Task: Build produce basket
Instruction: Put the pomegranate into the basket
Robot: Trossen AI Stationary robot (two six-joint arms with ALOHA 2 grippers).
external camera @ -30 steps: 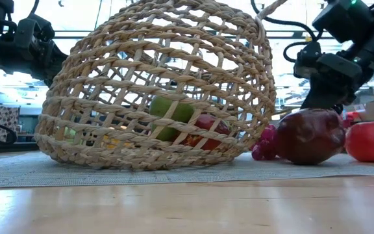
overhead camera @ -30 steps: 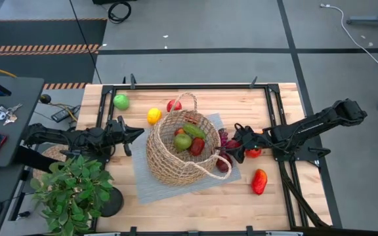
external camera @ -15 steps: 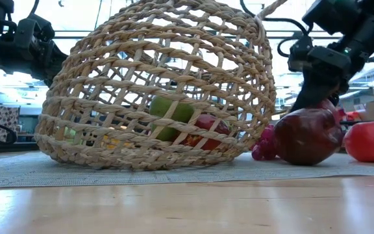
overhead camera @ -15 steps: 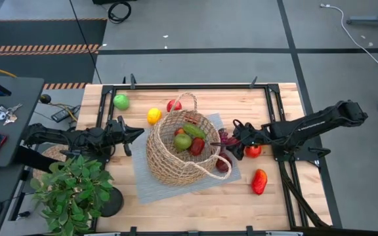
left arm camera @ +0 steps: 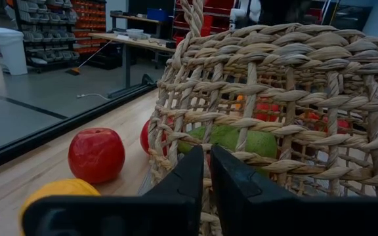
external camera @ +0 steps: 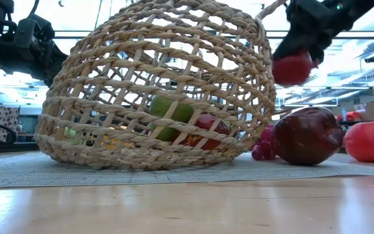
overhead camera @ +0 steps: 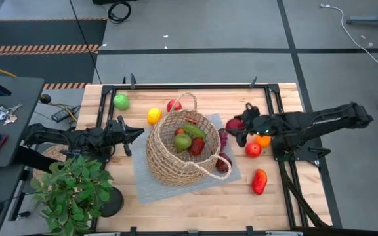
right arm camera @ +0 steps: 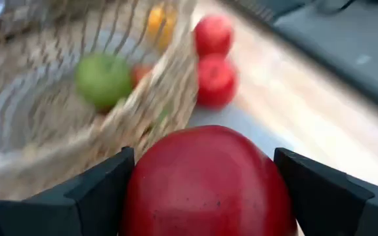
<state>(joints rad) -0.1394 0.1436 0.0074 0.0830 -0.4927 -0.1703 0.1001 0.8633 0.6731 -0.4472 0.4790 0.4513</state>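
The wicker basket (overhead camera: pixel 179 149) stands on a grey mat (overhead camera: pixel 143 180) and holds green and red produce (overhead camera: pixel 189 141). My right gripper (overhead camera: pixel 239 124) hangs above the table just right of the basket, closed on a red apple (right arm camera: pixel 205 180), which also shows lifted in the low view (external camera: pixel 292 67). Loose produce rests on the table: a green apple (overhead camera: pixel 121 101), a lemon (overhead camera: pixel 153 116), a red apple (overhead camera: pixel 174 105), an orange (overhead camera: pixel 262 139), another red apple (overhead camera: pixel 252 149) and a red pepper (overhead camera: pixel 259 181). My left gripper (overhead camera: pixel 139 133) is shut, level, right beside the basket's left wall (left arm camera: pixel 254 131). My right gripper pinches the red apple by its two opposite sides (right arm camera: pixel 136 190) between its two fingers (right arm camera: pixel 77 196). The fingers slant down toward the basket from the table's right. The apple hangs clear of the table and mat. Whether my left gripper touches the basket's wall, I cannot tell.
A dark red fruit (external camera: pixel 308 135) and purple grapes (external camera: pixel 263 151) lie on the mat against the basket's right side. A leafy potted plant (overhead camera: pixel 74 190) stands at the near left corner. A black frame (overhead camera: pixel 277 108) runs round the tabletop.
My right gripper has risen from the table beside the dark red fruit, taking the red apple up with it, clear of the table and level with the basket's rim. An orange that the gripper covered now shows. The left arm has kept still.
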